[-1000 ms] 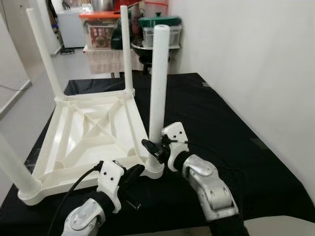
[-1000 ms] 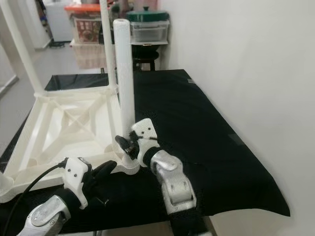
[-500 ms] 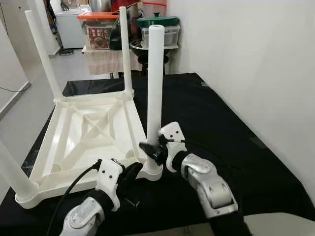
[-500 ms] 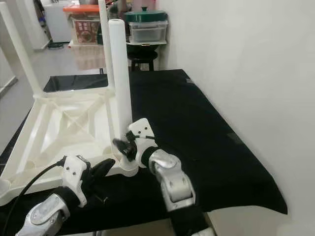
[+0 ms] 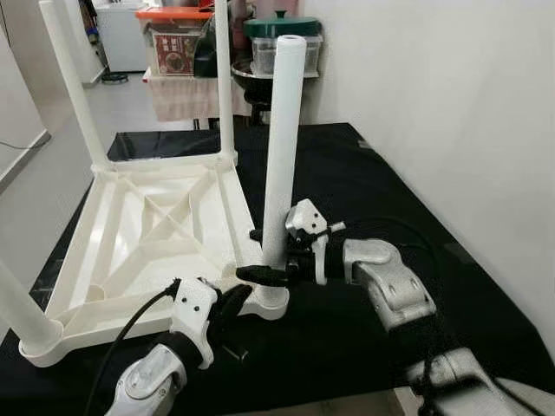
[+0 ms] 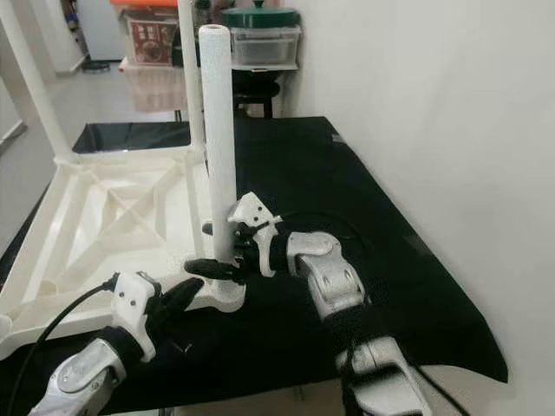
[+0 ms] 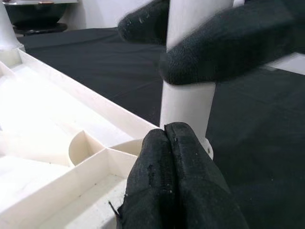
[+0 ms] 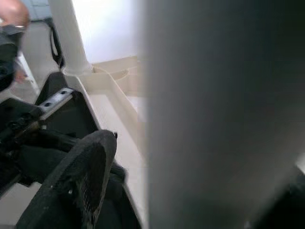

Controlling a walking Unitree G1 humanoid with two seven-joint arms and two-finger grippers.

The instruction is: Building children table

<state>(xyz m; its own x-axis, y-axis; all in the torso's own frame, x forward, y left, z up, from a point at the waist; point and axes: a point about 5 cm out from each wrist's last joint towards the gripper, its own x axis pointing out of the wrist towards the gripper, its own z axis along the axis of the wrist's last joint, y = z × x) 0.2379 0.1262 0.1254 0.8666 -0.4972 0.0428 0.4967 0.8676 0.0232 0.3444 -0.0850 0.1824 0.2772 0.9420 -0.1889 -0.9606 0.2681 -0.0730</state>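
Black cloth (image 5: 381,199) over a bench beside a white wall; stacked bins (image 5: 178,52) at 12 o'clock in the background.

Left eye: white table (image 5: 152,238) lying upside down on the cloth, at 10 o'clock from the arms. Near leg (image 5: 279,147) upright in its corner socket. Right gripper (image 5: 260,253) reaching in from 3 o'clock, fingers spread on either side of the leg low down, just above the socket. Left gripper (image 5: 238,299) at 8 to 9 o'clock of that corner, tips in the air near the socket.

Right eye: same scene; far legs (image 6: 192,78) upright at 11 and 12 o'clock.

Left wrist: both black fingers (image 7: 174,191) pressed together, nothing between them, tips short of the leg and above the socket. Right gripper's fingers crossing the leg above.

Right wrist: leg (image 8: 214,114) blurred and close, between the fingers; one finger (image 8: 78,181) beside it, firm contact impossible to judge. Table frame (image 8: 112,90) beyond.
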